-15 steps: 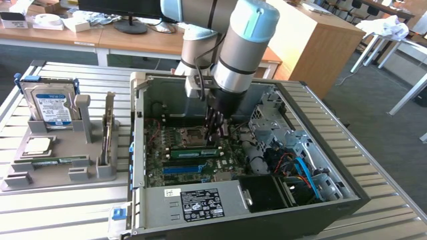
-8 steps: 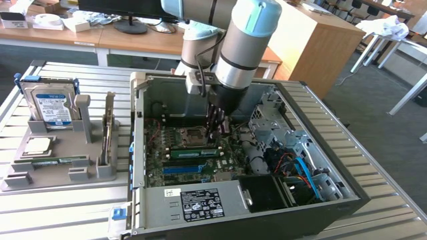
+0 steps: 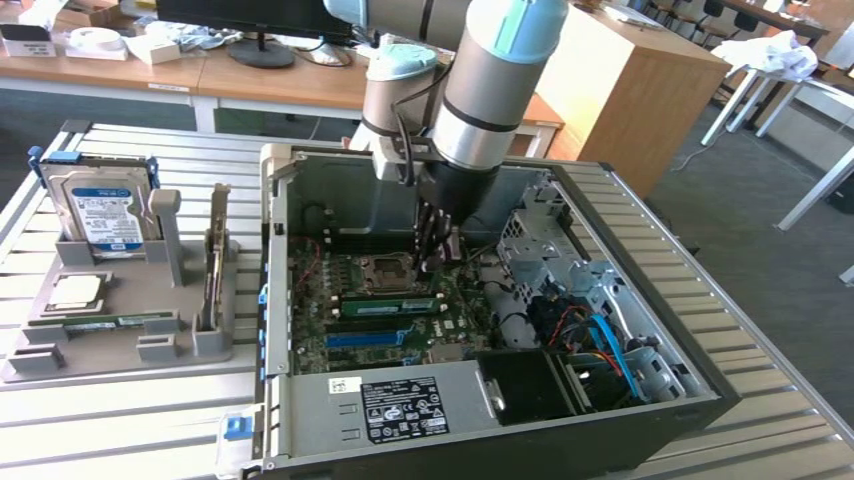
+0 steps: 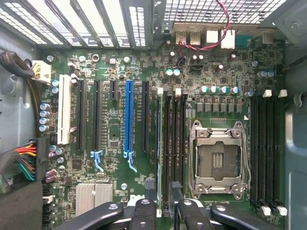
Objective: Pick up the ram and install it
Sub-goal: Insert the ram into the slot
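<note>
My black gripper [image 4: 163, 203] hung spread over one end of the thin green ram stick [image 3: 387, 305]. The stick stood among the black memory slots [image 4: 176, 143] beside the silver processor socket [image 4: 218, 160]. I judged it seated there, so I pinched nothing.

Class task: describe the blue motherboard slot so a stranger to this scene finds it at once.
Look into the open black-and-grey computer case at the green motherboard on its floor. To one side of the square metal processor socket runs a row of long parallel slots. The long blue plastic slot is the only blue one; its neighbours are black.
</note>
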Robot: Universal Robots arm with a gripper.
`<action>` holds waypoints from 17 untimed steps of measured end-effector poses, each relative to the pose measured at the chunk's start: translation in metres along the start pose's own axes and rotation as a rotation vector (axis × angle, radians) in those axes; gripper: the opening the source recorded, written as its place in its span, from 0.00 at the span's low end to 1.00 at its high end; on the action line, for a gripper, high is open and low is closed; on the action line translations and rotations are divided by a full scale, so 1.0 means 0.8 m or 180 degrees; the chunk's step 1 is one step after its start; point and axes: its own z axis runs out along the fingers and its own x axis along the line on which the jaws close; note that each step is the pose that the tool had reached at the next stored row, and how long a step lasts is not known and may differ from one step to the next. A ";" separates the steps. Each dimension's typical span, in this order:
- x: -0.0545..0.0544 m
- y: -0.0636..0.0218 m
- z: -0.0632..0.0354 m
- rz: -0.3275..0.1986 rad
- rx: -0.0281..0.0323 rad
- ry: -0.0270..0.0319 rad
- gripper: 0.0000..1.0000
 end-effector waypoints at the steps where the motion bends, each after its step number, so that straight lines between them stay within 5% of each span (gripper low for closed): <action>1: 0.000 0.000 -0.001 0.0000 0.0000 0.0000 0.25; 17: 0.000 0.000 -0.012 0.0000 0.0000 -0.0001 0.25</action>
